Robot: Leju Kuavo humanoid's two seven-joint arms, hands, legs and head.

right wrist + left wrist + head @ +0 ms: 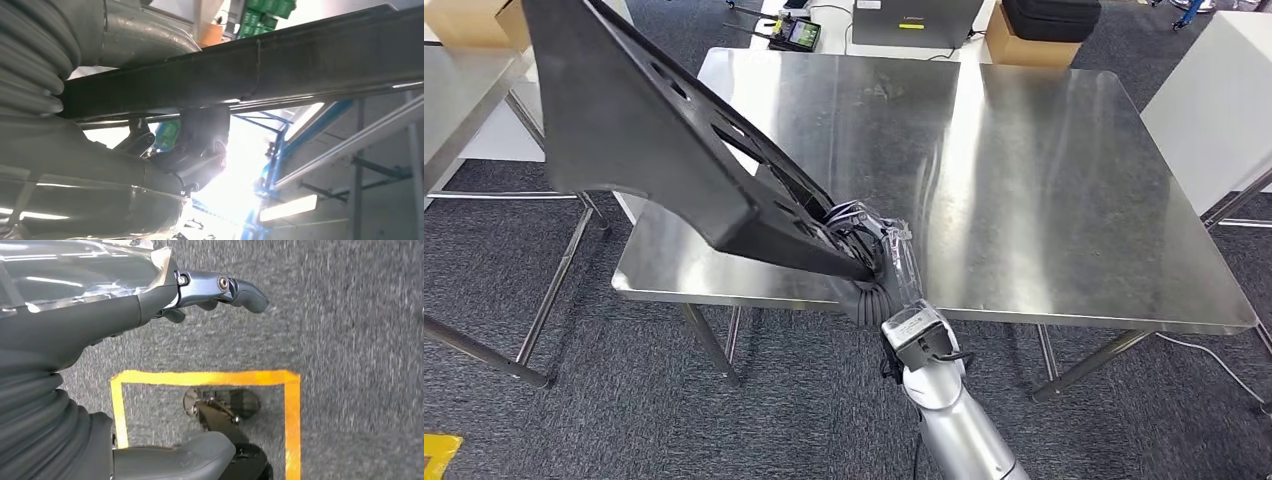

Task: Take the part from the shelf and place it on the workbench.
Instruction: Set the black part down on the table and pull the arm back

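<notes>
We saw the right hand [864, 245] near the centre of the head view, at the near edge of the steel table [1044, 180], its fingers [200, 145] clamped on the lower end of the black perforated panel [654, 130]. The panel rose tilted from that hand toward the upper left of the frame, above the table's left part and clear of its surface. In the right wrist view the panel [280, 60] ran as a dark bar across the upper half, with the fingers pressed against its underside. In the left wrist view the left hand [215, 290] hung over grey carpet [360, 360] marked with yellow tape [205, 377], its fingers open and holding nothing.
</notes>
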